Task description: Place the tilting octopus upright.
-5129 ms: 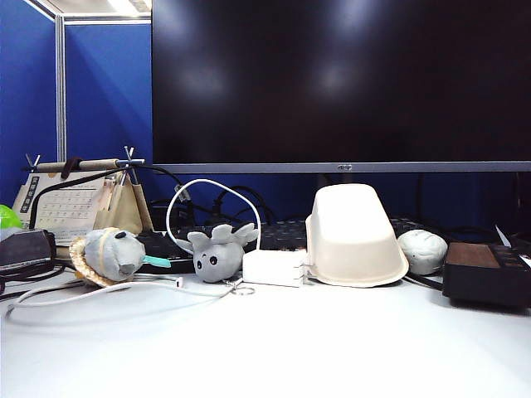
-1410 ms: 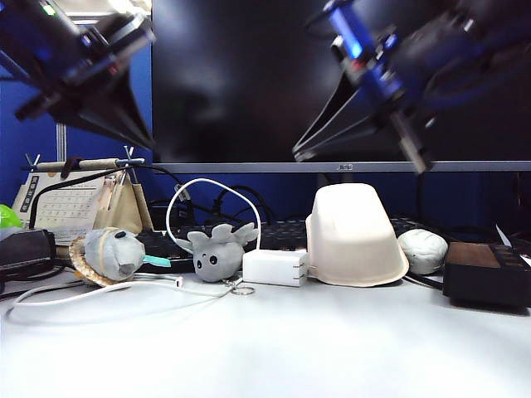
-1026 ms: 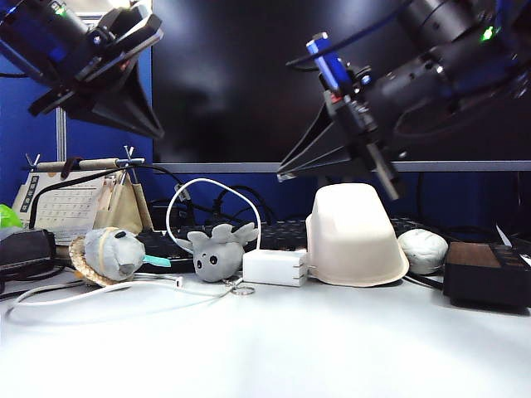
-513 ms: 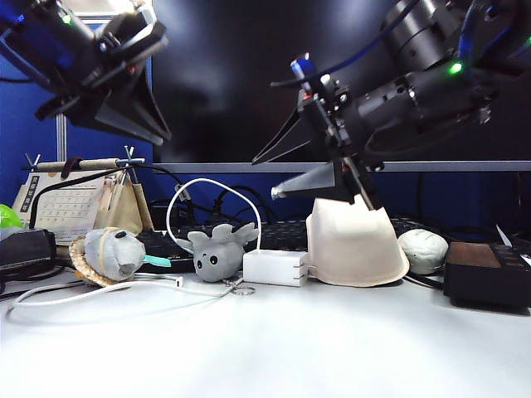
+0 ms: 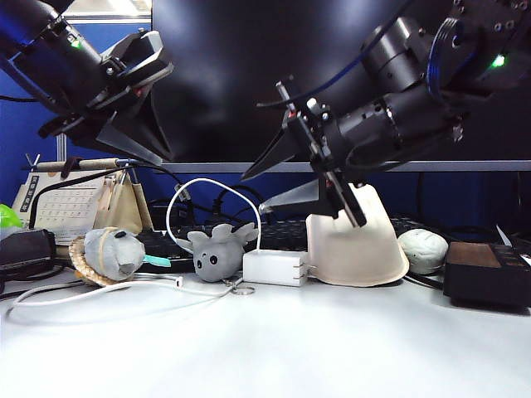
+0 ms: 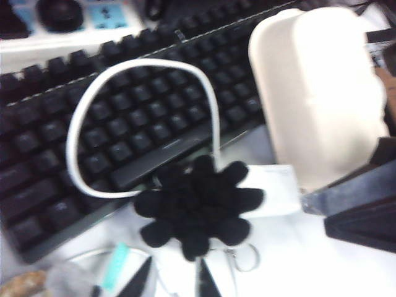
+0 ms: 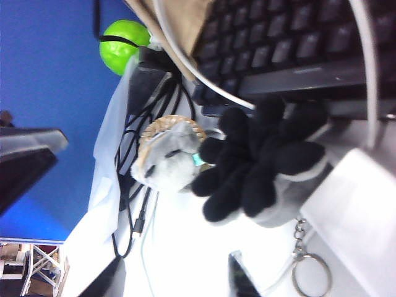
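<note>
Octopus [image 5: 217, 253] sits tipped over, legs up, by the white charger [image 5: 275, 268]. Left gripper [image 5: 143, 133] and right gripper [image 5: 274, 178] hover above, both spread apart, holding nothing.

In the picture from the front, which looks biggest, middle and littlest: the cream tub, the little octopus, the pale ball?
1. Cream tub, biggest.
2. Little octopus.
3. Pale ball, littlest, though it is close to the tub and partly hidden.
</note>
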Controlling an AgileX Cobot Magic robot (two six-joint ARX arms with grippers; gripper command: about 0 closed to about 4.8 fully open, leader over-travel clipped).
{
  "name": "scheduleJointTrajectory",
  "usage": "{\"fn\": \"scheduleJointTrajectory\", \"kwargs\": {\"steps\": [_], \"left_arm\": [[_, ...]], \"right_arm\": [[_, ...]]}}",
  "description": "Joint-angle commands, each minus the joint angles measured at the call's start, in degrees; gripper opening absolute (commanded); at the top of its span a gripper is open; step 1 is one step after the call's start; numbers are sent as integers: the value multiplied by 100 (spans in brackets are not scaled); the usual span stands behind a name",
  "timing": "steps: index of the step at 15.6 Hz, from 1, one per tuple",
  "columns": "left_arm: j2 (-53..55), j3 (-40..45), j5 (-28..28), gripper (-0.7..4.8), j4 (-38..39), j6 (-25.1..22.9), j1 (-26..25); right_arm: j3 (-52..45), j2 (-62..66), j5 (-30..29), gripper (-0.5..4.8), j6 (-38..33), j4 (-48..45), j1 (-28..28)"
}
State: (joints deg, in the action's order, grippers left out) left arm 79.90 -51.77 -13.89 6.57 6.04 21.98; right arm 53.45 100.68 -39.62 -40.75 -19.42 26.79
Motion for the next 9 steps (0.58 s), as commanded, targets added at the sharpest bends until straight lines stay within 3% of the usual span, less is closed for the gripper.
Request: {"fn": "scheduleJointTrajectory", "kwargs": {"steps": [1,9], "left_arm": [[-2,-17,42,85,-72,-9,-2],[2,-17,42,85,-149,-7,-2]], "right_arm": [[55,153,4,259,-26,-46,13],[553,734,-114,266,-761,17,13]]}}
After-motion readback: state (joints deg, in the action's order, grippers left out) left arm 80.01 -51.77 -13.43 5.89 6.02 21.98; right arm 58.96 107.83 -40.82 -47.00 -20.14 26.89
